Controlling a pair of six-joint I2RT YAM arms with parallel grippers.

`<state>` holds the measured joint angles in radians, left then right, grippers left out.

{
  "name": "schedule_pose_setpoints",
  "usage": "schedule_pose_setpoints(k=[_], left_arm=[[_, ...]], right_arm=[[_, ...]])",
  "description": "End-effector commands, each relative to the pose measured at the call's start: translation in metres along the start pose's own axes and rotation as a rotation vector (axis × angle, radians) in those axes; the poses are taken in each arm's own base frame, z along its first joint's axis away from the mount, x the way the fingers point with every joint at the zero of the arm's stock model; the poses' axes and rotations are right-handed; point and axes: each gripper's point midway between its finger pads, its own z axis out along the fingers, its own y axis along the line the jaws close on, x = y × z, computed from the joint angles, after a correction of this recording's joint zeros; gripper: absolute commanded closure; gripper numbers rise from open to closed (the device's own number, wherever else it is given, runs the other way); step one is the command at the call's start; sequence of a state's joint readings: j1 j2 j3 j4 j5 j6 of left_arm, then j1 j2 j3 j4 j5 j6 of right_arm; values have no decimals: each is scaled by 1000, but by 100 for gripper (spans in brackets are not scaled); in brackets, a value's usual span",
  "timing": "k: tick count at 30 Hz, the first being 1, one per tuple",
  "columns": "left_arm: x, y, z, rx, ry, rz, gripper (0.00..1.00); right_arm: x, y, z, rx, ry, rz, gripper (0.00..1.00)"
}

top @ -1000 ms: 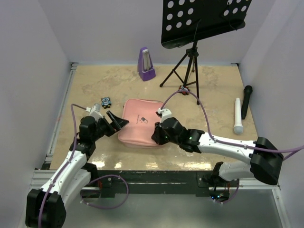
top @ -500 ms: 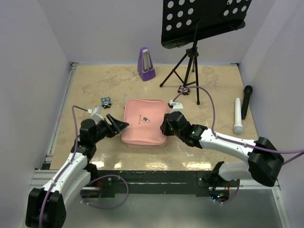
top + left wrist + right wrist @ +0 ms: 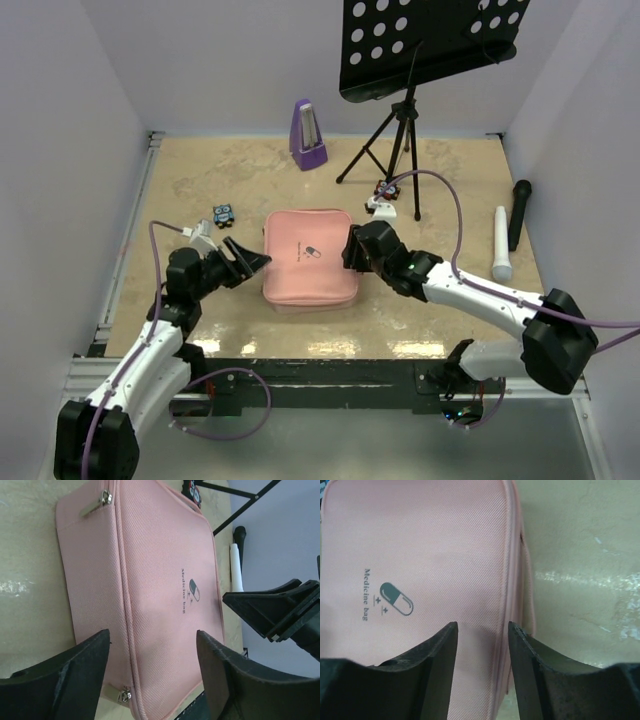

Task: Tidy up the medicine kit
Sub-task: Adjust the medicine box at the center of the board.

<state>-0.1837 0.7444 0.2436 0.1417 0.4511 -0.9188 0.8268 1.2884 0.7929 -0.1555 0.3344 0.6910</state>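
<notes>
The medicine kit [image 3: 308,262], a pink shut but unzipped case with a pill logo, lies flat in the middle of the table. My left gripper [image 3: 252,260] stands open at its left edge; in the left wrist view [image 3: 152,680] the case's side [image 3: 150,580] and a zip pull [image 3: 122,695] lie between the spread fingers. My right gripper [image 3: 352,250] is at the case's right edge. In the right wrist view [image 3: 482,650] its jaws are open over the case's seam [image 3: 512,580], and nothing is gripped.
A purple metronome [image 3: 308,133] stands at the back, and beside it a black music stand's tripod [image 3: 400,150]. A white cylinder [image 3: 501,243] and a black microphone [image 3: 519,212] lie at the right. A small blue item [image 3: 223,212] lies left of the case.
The right gripper has opened, let go of the case's near right corner and moved back along its right edge. The case has shifted right and squared up. The left jaws narrowed slightly.
</notes>
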Motion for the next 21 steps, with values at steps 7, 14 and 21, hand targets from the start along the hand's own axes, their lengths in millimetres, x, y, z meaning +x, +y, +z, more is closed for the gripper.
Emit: schedule_pose_setpoints(k=[7, 14, 21], left_arm=[[-76, -30, -3, -62, -209, 57, 11], [-81, -25, 26, -51, -146, 21, 12], [-103, -36, 36, 16, -169, 43, 8]], right_arm=[[-42, -30, 6, 54, -64, 33, 45], [-48, -17, 25, -62, -65, 23, 45], [-53, -16, 60, -85, -29, -4, 48]])
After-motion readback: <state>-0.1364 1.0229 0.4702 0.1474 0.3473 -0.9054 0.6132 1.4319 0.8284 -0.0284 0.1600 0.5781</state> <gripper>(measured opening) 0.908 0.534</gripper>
